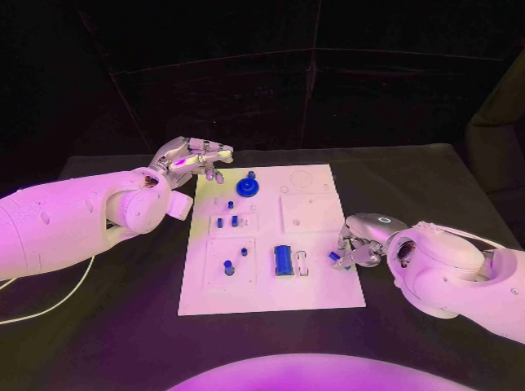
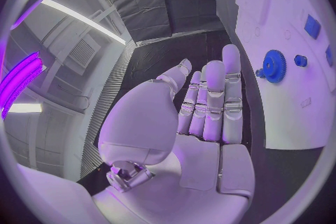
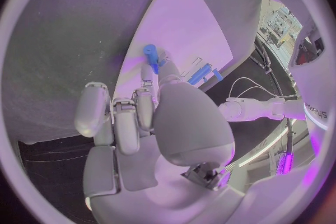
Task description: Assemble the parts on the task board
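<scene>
Silver fingers, R: right hand (image 1: pixel 355 249) is pinching a small blue peg (image 3: pixel 150 56) at its fingertips (image 3: pixel 145 74), other fingers curling in beside it; peg is sticking out past the tips.
Peg position: hanging at the near right edge of the task board (image 1: pixel 321 293), over the white, not seated in anything yet.
Step, my read: carrying the peg to a socket on the board.
Doing it well: keep peg upright, line it up over the hole before lowering, ease down w/o twisting; pinch is shallow, so a knock on the board edge could tip it out.
Silver fingers, L: left hand (image 1: pixel 192 158) is hovering part open at the far left corner of the board, holding nothing; palm is bare in the wrist view.
Board look: white plate mid-table w/ shallow recesses and outlined slots.
Parts on it: blue gear (image 1: pixel 247 186) w/ a post standing up near the far end; small blue pegs (image 1: pixel 227 221) standing mid-left; blue block (image 1: pixel 284 260) lying near the front beside an unfilled slot outline.
Table: black table (image 1: pixel 427 187) under all of it.
</scene>
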`<state>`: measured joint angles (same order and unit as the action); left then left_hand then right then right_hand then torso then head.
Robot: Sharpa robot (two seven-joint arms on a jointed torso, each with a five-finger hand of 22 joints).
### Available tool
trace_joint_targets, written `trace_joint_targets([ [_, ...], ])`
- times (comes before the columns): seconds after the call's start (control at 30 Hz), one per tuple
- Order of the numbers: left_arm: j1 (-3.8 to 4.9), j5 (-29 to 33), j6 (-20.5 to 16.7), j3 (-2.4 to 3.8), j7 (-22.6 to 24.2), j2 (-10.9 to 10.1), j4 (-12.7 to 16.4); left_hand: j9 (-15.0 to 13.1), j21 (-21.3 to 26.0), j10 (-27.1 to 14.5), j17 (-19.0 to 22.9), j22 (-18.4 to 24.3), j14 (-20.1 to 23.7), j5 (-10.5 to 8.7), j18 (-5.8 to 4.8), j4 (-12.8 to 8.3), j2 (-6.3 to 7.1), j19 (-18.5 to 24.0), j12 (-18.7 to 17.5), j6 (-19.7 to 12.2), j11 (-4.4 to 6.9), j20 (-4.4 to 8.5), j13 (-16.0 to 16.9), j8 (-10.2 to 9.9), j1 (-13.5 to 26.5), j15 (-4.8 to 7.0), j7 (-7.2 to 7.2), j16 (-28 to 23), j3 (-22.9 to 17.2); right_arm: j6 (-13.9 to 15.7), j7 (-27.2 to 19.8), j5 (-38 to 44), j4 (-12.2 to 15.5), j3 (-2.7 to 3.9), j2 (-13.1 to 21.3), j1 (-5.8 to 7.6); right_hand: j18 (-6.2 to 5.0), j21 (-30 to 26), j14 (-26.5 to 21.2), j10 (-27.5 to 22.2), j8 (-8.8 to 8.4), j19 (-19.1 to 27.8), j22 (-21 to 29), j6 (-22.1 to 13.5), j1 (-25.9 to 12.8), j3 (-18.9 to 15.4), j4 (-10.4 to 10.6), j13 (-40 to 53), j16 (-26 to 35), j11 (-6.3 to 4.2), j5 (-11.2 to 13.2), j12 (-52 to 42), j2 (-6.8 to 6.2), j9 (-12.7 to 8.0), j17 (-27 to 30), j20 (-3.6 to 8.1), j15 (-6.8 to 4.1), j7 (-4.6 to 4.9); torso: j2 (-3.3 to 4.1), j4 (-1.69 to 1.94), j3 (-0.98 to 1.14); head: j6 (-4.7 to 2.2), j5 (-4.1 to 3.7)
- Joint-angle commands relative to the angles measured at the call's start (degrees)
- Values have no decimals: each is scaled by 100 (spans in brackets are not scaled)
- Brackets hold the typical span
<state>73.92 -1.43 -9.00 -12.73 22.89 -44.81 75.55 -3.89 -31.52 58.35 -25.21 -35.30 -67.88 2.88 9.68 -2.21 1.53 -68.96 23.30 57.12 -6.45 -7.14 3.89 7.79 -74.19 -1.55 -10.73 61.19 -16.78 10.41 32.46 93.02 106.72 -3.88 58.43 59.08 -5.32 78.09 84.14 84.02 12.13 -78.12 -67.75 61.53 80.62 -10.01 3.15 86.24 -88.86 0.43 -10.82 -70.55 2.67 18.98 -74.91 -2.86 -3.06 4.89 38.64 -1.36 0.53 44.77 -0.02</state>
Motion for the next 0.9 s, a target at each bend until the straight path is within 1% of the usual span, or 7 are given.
trace_joint_targets([
  [0.03,7,15,52,4,63,-7,16,-2,39,-35,8,5,29,-4,71,35,-10,-27,24,-44,13,1,10,21,45,4,7,26,4,-324,289,149,-29,-73,-19,-87,67,-30,532,-23,-85,33,-5,79,90,142,-48,-893,13,-61,-457,10,137,-89,-1274,6,-66,-49,-2,-10,5,7,14],
  [0.1,7,15,53,4,65,-9,18,-2,44,-40,11,10,34,-4,71,35,-13,-27,31,-48,15,0,10,28,39,4,9,30,5,-224,334,171,-8,-73,-19,-88,68,-24,532,-30,-87,25,-15,152,177,315,-81,-901,13,-103,-420,28,286,-95,-1275,30,-98,-93,-3,-7,3,7,9],
  [0.17,7,15,54,4,66,-9,20,-2,44,-40,11,10,34,-4,71,35,-13,-27,31,-48,15,0,10,28,39,4,9,30,5,-130,366,162,16,-73,-16,-89,70,-19,533,-30,-114,18,-26,170,155,413,-68,-903,11,-115,-496,35,323,-109,-1280,47,-110,-103,-6,-5,0,7,9],
  [0.47,7,15,52,4,66,-13,18,-2,44,-40,11,10,34,-4,71,35,-13,-27,31,-48,15,0,10,28,39,4,9,30,5,424,379,-300,175,-71,39,-89,81,0,539,-15,-271,-10,-68,231,-162,896,87,-896,-1,-117,-952,46,147,-181,-1303,66,-118,-105,-4,-1,1,21,18],
  [0.63,7,15,53,4,64,-13,24,-3,45,-42,12,11,36,-3,72,34,-15,-27,32,-49,16,0,11,30,34,4,10,32,4,708,304,-685,241,-70,71,-88,82,0,546,-5,-400,-15,-78,241,-376,1421,215,-868,-16,-91,-1399,26,-121,-248,-1331,56,-103,-74,-1,4,-5,24,30],
  [0.83,7,15,49,4,65,-18,31,-3,45,-42,12,11,36,-3,72,34,-15,-27,32,-49,16,0,11,30,34,4,10,32,4,1037,159,-958,291,-69,67,-87,89,19,552,26,-488,-37,-120,319,-648,2114,353,-819,-30,-86,-1488,-32,-489,-307,-1357,39,-93,-67,2,-3,-3,27,55],
  [0.9,7,15,49,4,64,-19,33,-3,45,-42,12,11,36,-3,72,34,-15,-27,32,-49,16,0,11,30,34,4,10,32,4,1167,72,-1085,311,-69,57,-87,90,25,554,28,-491,-43,-130,334,-699,2170,377,-819,-35,-84,-1498,-31,-537,-309,-1365,40,-91,-63,6,-1,-1,33,52],
])
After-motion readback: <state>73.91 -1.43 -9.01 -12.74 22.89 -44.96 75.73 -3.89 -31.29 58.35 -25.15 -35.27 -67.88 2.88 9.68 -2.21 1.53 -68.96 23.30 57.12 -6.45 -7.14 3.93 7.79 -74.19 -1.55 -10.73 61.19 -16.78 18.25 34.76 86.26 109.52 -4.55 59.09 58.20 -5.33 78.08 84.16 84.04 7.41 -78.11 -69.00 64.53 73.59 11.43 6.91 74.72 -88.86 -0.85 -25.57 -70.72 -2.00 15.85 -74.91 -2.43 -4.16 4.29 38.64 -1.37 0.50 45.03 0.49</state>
